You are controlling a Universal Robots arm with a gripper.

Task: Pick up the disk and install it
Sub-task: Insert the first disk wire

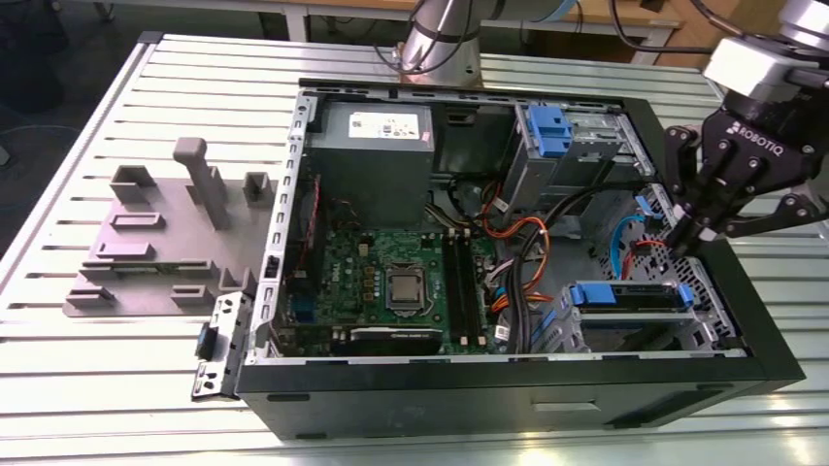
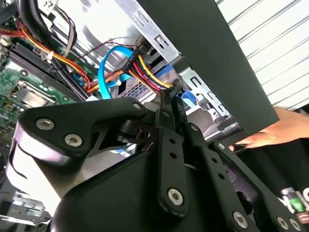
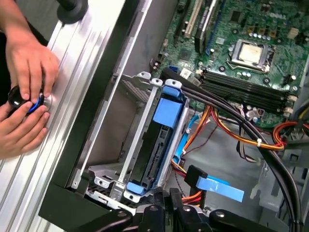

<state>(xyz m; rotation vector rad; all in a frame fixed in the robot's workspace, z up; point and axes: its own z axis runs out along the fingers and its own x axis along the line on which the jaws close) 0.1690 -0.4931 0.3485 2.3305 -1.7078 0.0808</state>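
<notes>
The disk (image 1: pixel 631 294) lies in the metal drive cage at the near corner of the open computer case, on the exterior view's right, with its blue rail facing the motherboard. In the first wrist view the disk (image 3: pixel 157 150) shows edge-on in the cage, with blue plastic at both ends. My gripper (image 1: pixel 682 241) hangs just above and behind the cage. Its fingers are nearly closed, most likely with something thin held between them. In the second wrist view the gripper (image 2: pixel 169 96) has its tips next to a connector with yellow, red and black wires. The gripper (image 3: pixel 170 197) sits right over the cage's end.
A person's hands (image 3: pixel 24 96) rest on the ribbed table beside the case, holding a black and blue knob; one hand (image 2: pixel 270 133) shows past the case wall. Orange and blue cables (image 3: pixel 231 130) cross beside the cage. Motherboard (image 1: pixel 388 282), grey power supply (image 1: pixel 376 160), grey fixture plate (image 1: pixel 155 243).
</notes>
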